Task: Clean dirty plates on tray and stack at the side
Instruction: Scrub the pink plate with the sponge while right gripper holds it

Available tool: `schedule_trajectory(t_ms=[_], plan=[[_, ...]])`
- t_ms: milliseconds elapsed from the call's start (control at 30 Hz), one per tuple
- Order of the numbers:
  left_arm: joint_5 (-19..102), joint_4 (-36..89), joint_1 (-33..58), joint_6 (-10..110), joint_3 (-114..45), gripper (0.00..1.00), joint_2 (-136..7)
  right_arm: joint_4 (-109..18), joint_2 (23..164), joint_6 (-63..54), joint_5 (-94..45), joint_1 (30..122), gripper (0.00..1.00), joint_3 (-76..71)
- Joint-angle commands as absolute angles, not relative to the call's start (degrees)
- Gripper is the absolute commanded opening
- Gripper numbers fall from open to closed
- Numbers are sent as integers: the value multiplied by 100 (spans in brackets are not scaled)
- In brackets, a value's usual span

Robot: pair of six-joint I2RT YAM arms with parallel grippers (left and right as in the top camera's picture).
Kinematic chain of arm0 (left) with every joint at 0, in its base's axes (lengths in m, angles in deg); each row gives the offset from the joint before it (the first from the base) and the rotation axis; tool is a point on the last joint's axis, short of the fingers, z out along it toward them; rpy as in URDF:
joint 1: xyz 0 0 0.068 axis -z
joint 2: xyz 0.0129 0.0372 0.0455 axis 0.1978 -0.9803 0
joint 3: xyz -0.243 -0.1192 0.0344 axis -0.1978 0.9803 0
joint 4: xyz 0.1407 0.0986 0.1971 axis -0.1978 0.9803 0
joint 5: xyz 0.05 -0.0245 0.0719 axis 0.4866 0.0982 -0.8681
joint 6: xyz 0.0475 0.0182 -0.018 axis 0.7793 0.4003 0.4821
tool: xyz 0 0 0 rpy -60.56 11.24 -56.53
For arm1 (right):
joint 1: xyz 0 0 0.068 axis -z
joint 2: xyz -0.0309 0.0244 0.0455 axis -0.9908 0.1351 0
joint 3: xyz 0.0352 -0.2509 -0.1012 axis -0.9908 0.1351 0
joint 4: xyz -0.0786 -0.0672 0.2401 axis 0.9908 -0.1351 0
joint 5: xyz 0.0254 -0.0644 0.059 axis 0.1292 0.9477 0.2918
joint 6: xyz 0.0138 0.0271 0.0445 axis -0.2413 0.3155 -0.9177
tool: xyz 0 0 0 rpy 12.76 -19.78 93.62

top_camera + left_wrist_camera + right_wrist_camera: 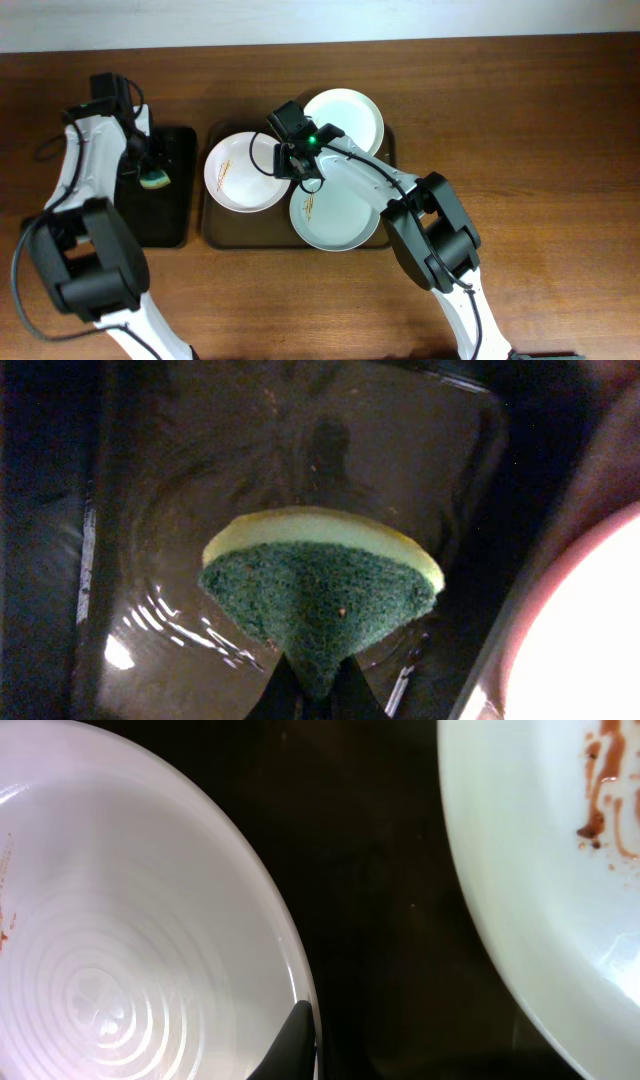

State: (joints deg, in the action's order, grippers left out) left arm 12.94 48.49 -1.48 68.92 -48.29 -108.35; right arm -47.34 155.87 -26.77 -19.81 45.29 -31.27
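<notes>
Three white plates lie on the dark-brown tray (225,230): a left plate (235,178) with orange streaks, a streaked far plate (350,115), and a streaked near plate (335,218). My right gripper (300,168) is at the left plate's right rim. In the right wrist view its finger (305,1030) lies inside that plate's rim (120,950), pinching it; the other finger is lost against the dark tray (380,900). The near plate (540,870) shows red-brown streaks. My left gripper (150,165) is shut on a green-and-yellow sponge (320,590), its fingertips (320,695) at the sponge's corner.
A smaller narrow black tray (165,215) lies left of the brown tray; the sponge (155,180) hangs over its wet surface (180,510). The left plate's rim (580,640) shows at the right of the left wrist view. Brown wooden tabletop (520,120) surrounds both trays.
</notes>
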Motion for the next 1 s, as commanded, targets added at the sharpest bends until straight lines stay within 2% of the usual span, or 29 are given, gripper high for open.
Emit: schedule_trajectory(t_ms=[0, 100, 267, 367, 533, 700, 833, 967], plan=[[1611, 5168, -119, 7259, -5028, 1, -10084, -4725, 15730, -2704, -1935, 4437, 4, -3145], [2464, 5188, 95, 7727, -5013, 1, -10044, -4710, 15730, -2704, -1948, 4437, 4, -3145], [2514, 4197, 932, 7856, -4230, 1, -10143, -4690, 15730, -2704, -1963, 4437, 4, -3145], [2088, 3658, 1266, 7790, -3717, 1, -10151, -4692, 15730, -2704, -1978, 4439, 4, -3145], [1804, 2941, 1266, 7639, -3070, 1, -10158, -4697, 15730, -2675, -2109, 4450, 4, -3145], [1893, 1500, 1312, 7937, -2113, 1, -10160, -4764, 15730, -2616, -2317, 4518, 4, -3145], [1895, 1146, 1312, 7932, -1719, 1, -10160, -4766, 15730, -2616, -2343, 4522, 4, -3145], [2433, 545, 1312, 7880, -1688, 1, -10160, -4797, 15730, -2616, -2350, 4522, 4, -3145]])
